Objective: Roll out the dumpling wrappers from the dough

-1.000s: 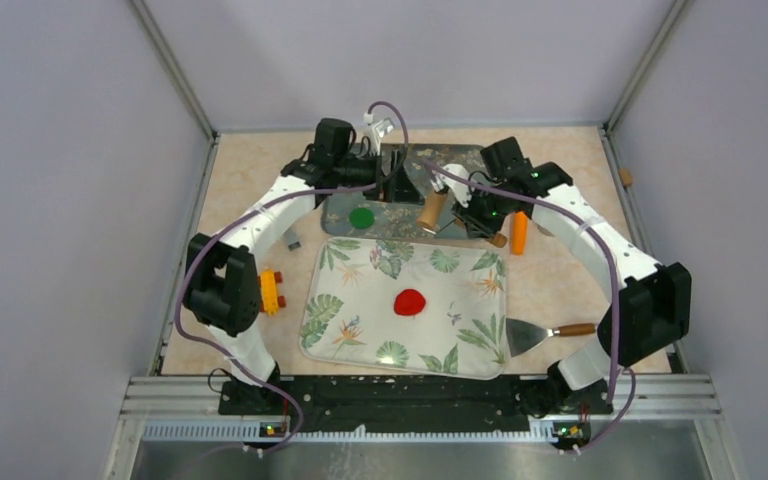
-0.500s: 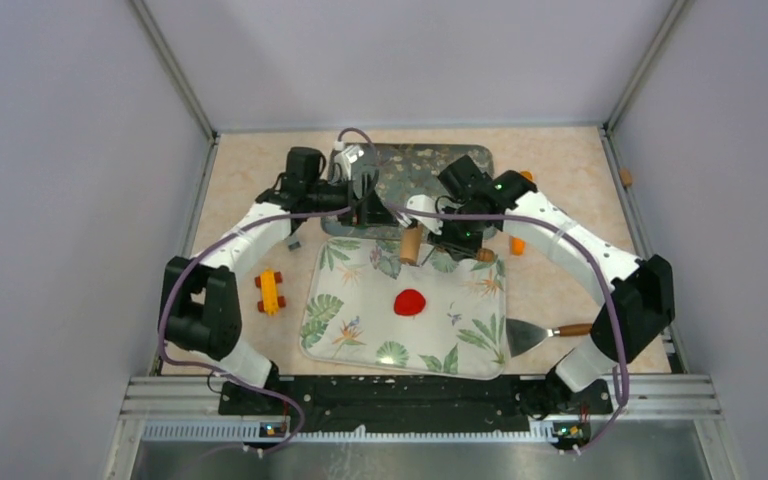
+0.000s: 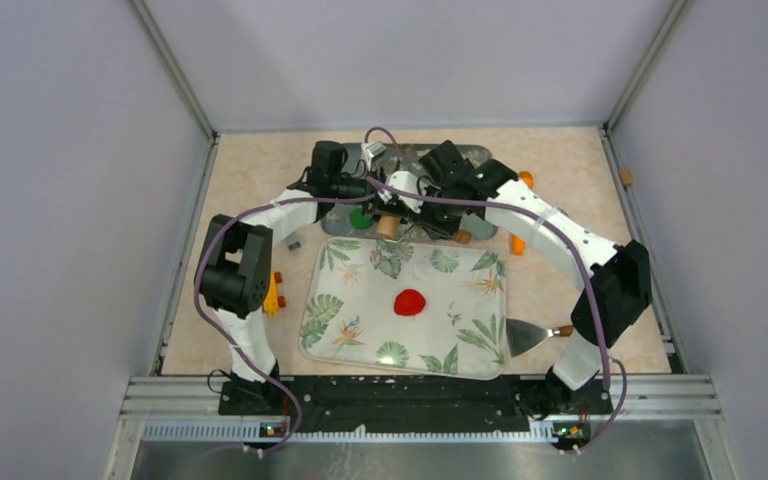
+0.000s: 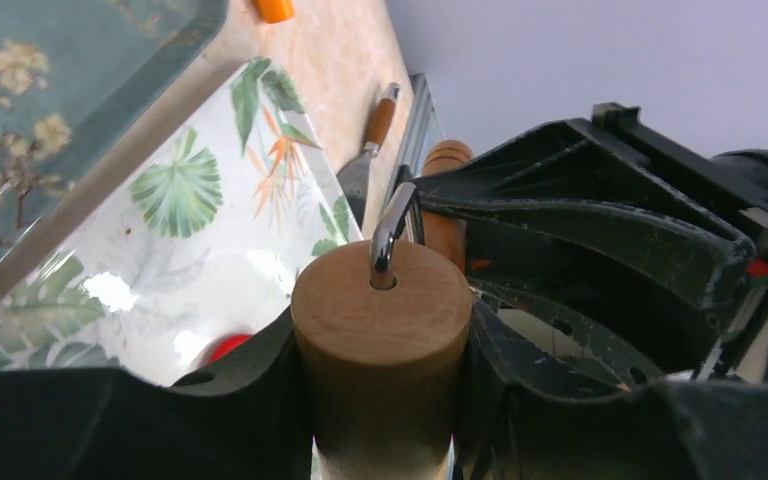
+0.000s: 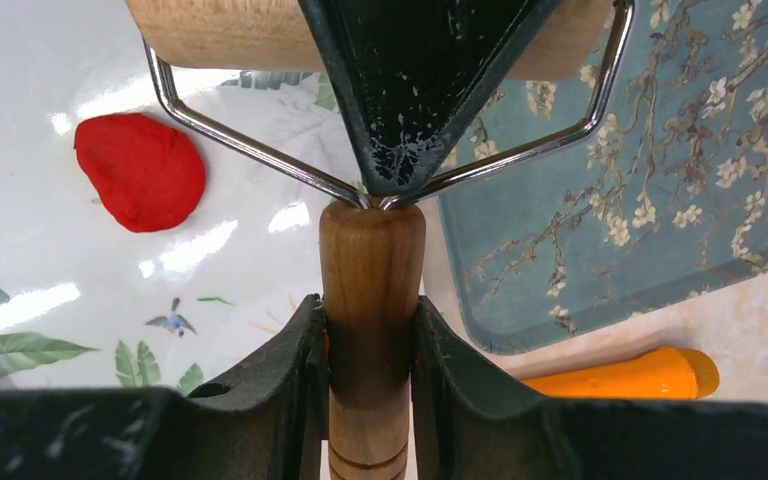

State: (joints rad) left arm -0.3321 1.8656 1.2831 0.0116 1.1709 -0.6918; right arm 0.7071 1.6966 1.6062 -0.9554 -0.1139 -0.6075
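A red dumpling wrapper lies flat in the middle of the white leaf-print tray; it also shows in the right wrist view. A green wrapper peeks out on the dark floral tray, partly under the arms. The wooden roller hangs over the seam between the trays. My right gripper is shut on its handle. My left gripper presses both sides of the roller's drum, seen end-on.
A metal spatula with a wooden handle lies right of the white tray. An orange cylinder rests by the dark tray's right side, and an orange-yellow piece sits left of the white tray. Grey walls enclose the table.
Both arms swung in toward the middle at the back. The right gripper carried the roller leftward near the green wrapper. The left gripper went from open to closed on the drum's end.
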